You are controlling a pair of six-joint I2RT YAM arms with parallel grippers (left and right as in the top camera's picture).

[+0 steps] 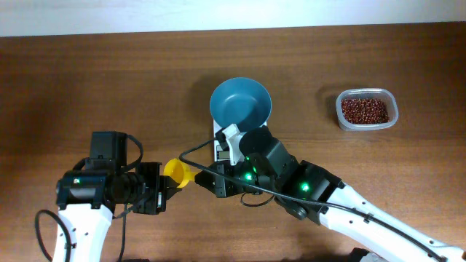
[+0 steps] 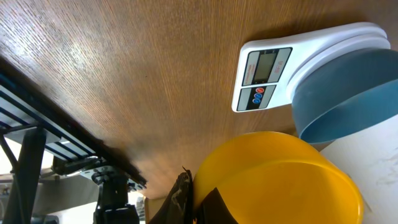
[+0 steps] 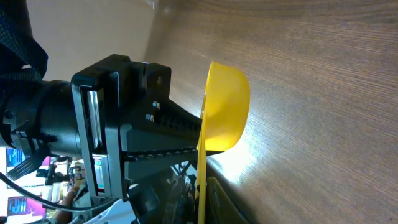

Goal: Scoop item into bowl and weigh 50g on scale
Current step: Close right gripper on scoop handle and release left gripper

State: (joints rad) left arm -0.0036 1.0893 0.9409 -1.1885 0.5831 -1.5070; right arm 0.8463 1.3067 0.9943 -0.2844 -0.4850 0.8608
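The teal-blue bowl (image 1: 240, 102) sits empty on the white scale (image 1: 219, 148). Both also show in the left wrist view, bowl (image 2: 348, 93) and scale (image 2: 264, 78). The reddish-brown beans (image 1: 365, 110) lie in a clear tub at the right. A yellow scoop (image 1: 177, 173) hangs above the table, in front of and to the left of the scale, between both grippers. My left gripper (image 1: 162, 185) is shut on the scoop's cup end (image 2: 280, 180). My right gripper (image 1: 211, 183) is around its thin handle (image 3: 200, 180), not yet shut on it. The scoop's cup (image 3: 224, 106) looks empty.
The clear plastic tub (image 1: 366, 92) stands at the right, well apart from the scale. The right arm (image 1: 313, 193) reaches in diagonally from the lower right, over the scale's front edge. The left arm's base (image 1: 87, 189) is at lower left.
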